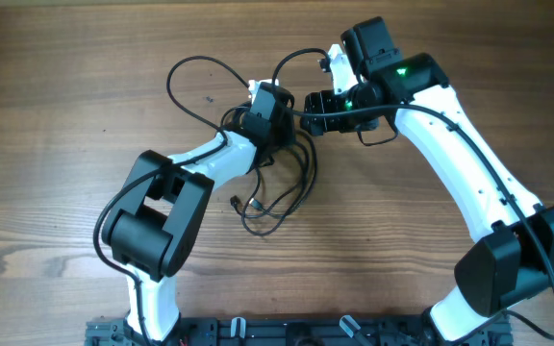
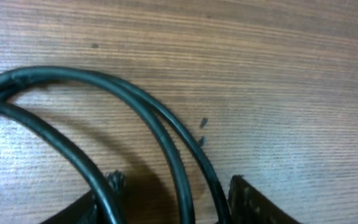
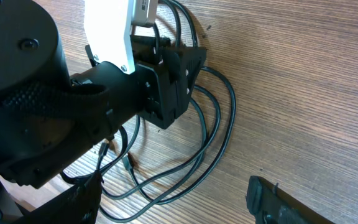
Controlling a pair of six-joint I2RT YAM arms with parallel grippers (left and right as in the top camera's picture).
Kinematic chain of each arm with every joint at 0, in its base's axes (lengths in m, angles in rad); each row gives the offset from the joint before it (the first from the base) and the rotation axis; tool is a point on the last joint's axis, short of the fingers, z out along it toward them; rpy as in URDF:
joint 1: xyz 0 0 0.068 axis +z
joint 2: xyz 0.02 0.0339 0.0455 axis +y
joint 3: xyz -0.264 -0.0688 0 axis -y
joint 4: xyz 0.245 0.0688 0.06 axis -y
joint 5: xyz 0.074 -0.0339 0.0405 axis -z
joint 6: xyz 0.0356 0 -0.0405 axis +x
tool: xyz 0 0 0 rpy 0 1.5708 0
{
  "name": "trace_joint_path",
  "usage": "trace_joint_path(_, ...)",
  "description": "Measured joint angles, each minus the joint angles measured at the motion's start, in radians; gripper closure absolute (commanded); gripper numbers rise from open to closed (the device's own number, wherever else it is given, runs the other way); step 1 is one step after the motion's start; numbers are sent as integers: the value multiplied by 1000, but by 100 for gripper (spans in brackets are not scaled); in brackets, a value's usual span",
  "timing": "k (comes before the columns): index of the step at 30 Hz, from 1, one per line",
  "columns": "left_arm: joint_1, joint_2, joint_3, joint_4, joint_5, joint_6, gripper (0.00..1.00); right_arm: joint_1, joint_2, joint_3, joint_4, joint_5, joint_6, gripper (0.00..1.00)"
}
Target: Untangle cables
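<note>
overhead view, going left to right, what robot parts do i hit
left arm's big black joint → left gripper → right gripper → green light → right arm's big black joint

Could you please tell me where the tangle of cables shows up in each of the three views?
Overhead: the cables lie at centre, under and beside the left gripper.
Left wrist: cables arc across the left half, between the fingers.
Right wrist: cables loop at lower centre.
Shared landmark: the left gripper.
</note>
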Motion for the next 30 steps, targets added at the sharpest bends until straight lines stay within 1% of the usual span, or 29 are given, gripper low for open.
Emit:
trace_joint_path(1,0,1,0,3,0,0,59,0,0,0,1,0,0,23)
trace_joint_path(2,0,2,0,10,0,-1,61,0,0,0,3,0,0,23)
trace_joint_path(3,0,3,0,16,0,-2,66,0,0,0,6,0,0,22)
trace_joint_path(4,-1,5,0,27,0,-1,78,0,0,0,8,0,0,22)
trace_joint_path(5,-1,7,0,31,0,1,86,0,0,0,8,0,0,22)
trace_joint_path(6,-1,9,0,34,1,0,93,0,0,0,8,0,0,22)
trace_joint_path(7,-2,10,0,35,2,-5,96,0,0,0,8,0,0,23)
trace_joint_path(11,0,0,0,25,7,-20,96,0,0,0,11,0,0,23)
trace_joint_path(13,19,-50,-2,-16,42,-35,96,0,0,0,17,0,0,22)
trace_joint_path(14,33,-78,-2,-35,68,-39,96,0,0,0,21,0,0,23)
trace_joint_path(17,113,-229,-2,-145,230,-60,96,0,0,0,42,-16,0,22)
trace_joint_path(18,121,-241,-2,-150,244,-71,96,0,0,0,51,-29,0,23)
trace_joint_path(19,164,-312,-1,-192,321,-76,96,0,0,0,56,-40,-2,22)
trace_joint_path(21,237,-386,3,-331,497,-86,96,0,0,0,80,-90,-21,23)
trace_joint_path(23,297,-410,3,-400,636,-88,96,1,0,0,95,-146,-69,23)
trace_joint_path(24,317,-412,3,-429,683,-88,96,1,0,0,99,-173,-104,23)
trace_joint_path(26,379,-411,0,-513,829,-79,96,7,0,0,105,-270,-218,23)
trace_joint_path(30,445,-411,0,-572,1032,-52,96,33,0,0,112,-409,-392,23)
